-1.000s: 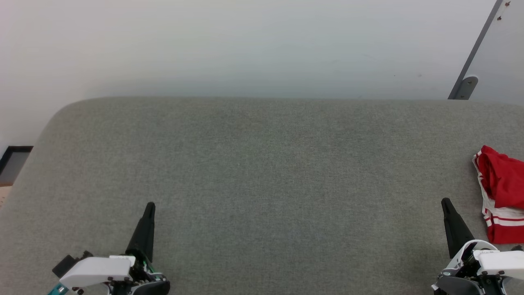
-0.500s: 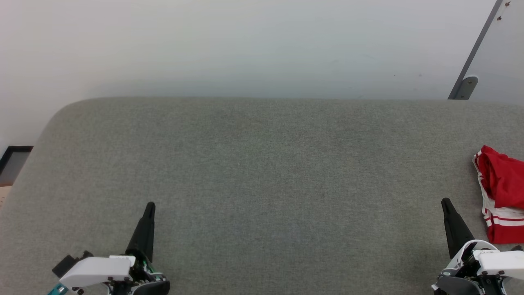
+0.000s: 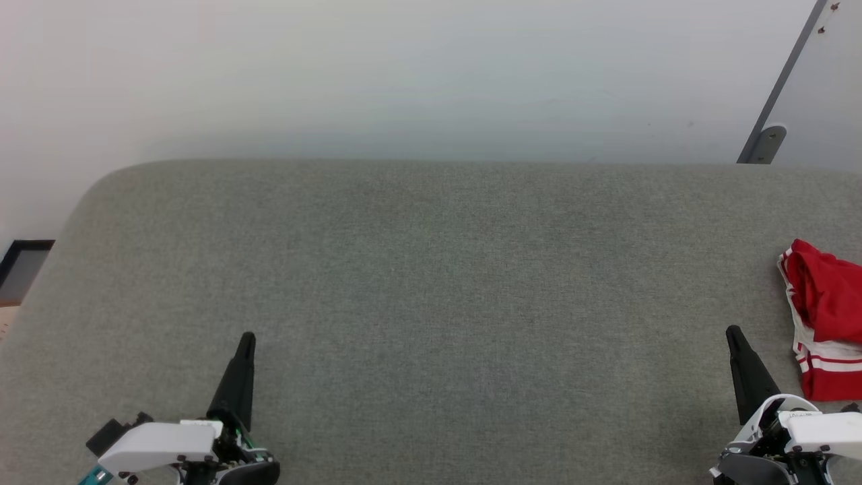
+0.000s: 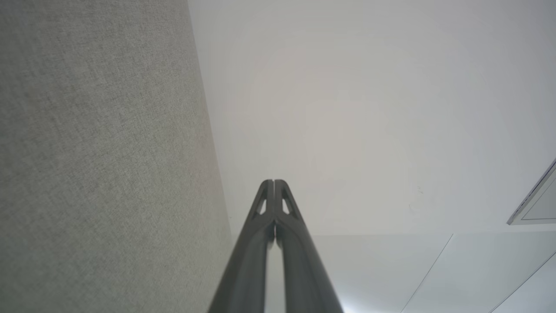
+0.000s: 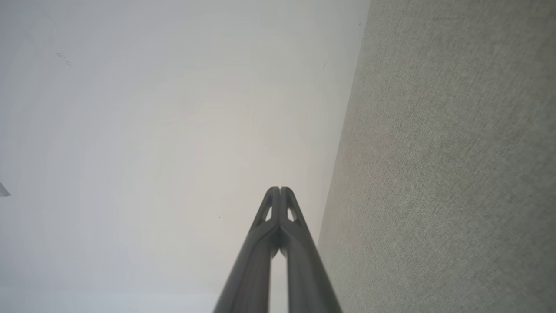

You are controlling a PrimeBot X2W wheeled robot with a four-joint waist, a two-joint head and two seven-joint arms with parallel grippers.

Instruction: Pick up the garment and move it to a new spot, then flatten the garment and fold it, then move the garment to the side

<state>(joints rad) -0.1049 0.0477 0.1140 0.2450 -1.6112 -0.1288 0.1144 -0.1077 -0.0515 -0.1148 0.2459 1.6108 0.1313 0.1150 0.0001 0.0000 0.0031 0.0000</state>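
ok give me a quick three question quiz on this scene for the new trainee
1. True or false: the garment lies spread flat across the middle of the grey surface.
2. The right gripper is: A) open, B) shut on the garment, C) shut on nothing.
3. Which is nearer the garment, the left gripper or the right gripper?

Key
1. False: it is folded at the right side of the head view.
2. C
3. The right gripper
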